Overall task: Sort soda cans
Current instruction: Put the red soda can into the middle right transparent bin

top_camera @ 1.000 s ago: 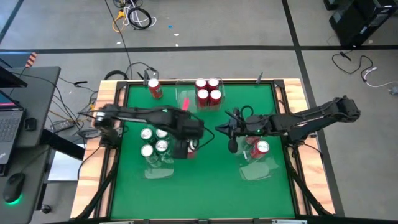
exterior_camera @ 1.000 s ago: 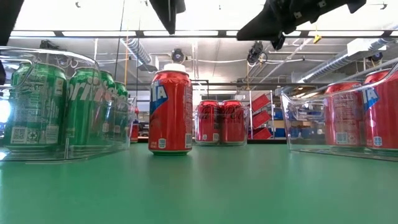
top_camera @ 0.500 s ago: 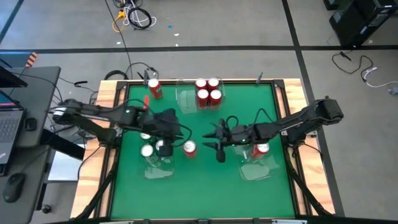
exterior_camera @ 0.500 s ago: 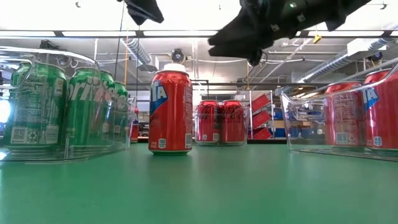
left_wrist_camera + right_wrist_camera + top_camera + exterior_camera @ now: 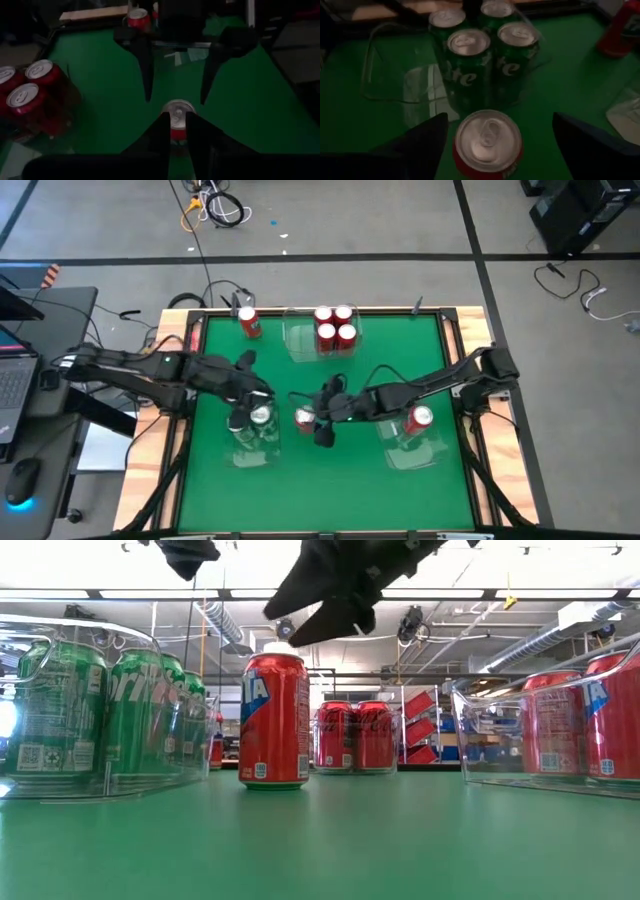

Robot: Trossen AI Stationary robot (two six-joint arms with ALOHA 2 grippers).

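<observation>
Step in hand: pickup of the lone red can (image 5: 304,417).
Right gripper (image 5: 318,418), wide open, straddles it; next: lower, close. Left gripper (image 5: 250,380), narrow, waits at nine o'clock.

Against the green table mat (image 5: 330,480), the lone can (image 5: 274,720) in the middle is showing a red body with a blue-and-white logo patch and a silver top. Four cans (image 5: 485,55) in the clear tray (image 5: 385,75) are showing green bodies with white lettering and silver tops. The far group of cans (image 5: 335,326) is showing red. The arms are appearing dark, nearly black, and the table frame (image 5: 480,330) is showing pale wood.
</observation>
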